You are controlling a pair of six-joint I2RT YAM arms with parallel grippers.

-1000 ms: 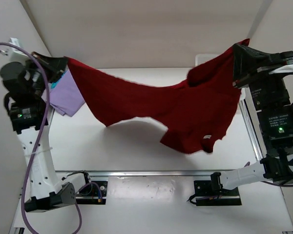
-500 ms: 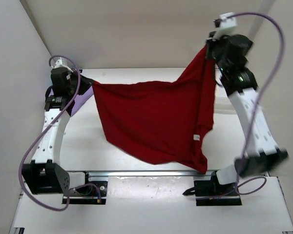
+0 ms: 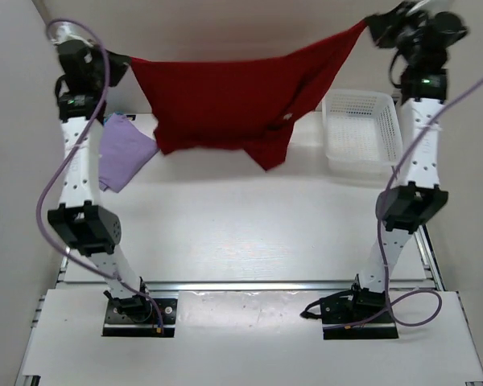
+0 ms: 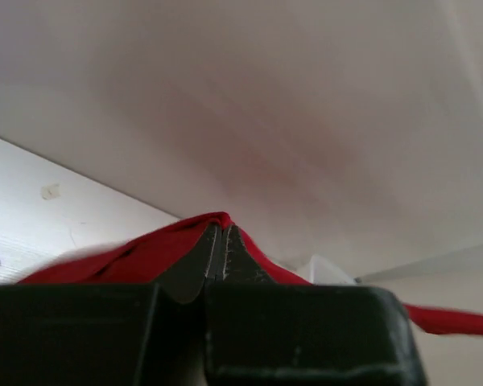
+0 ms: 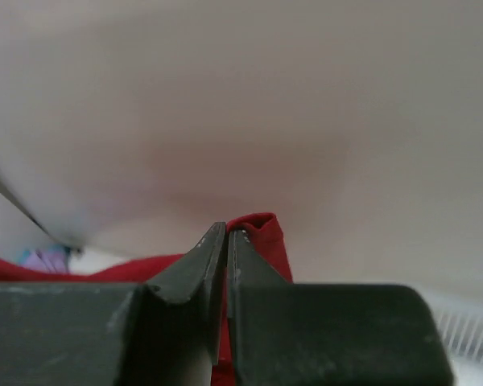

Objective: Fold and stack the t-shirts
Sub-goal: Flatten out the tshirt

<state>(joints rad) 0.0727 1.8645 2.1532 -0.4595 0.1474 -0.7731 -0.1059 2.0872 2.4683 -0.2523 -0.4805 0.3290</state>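
Nearest the arm bases, the white table (image 3: pixel 249 241) is lying bare of any folded garment, and a stack is showing at the back left. Farther back on the left, the lavender t-shirt (image 3: pixel 122 149) is lying neatly folded square, beside the left arm. On the right, the white lattice basket (image 3: pixel 359 129) is sitting with nothing visible inside. At the far edge, both arms are reaching high: the left gripper (image 3: pixel 117 60) is pinching one corner of the red t-shirt (image 3: pixel 225 100), the right gripper (image 3: pixel 376 26) is pinching the other, and the cloth is hanging stretched between them, clear of the table. Both wrist views are showing fingers pressed together on red fabric. Folding is judged well under way; a bit of teal shirt is visible.
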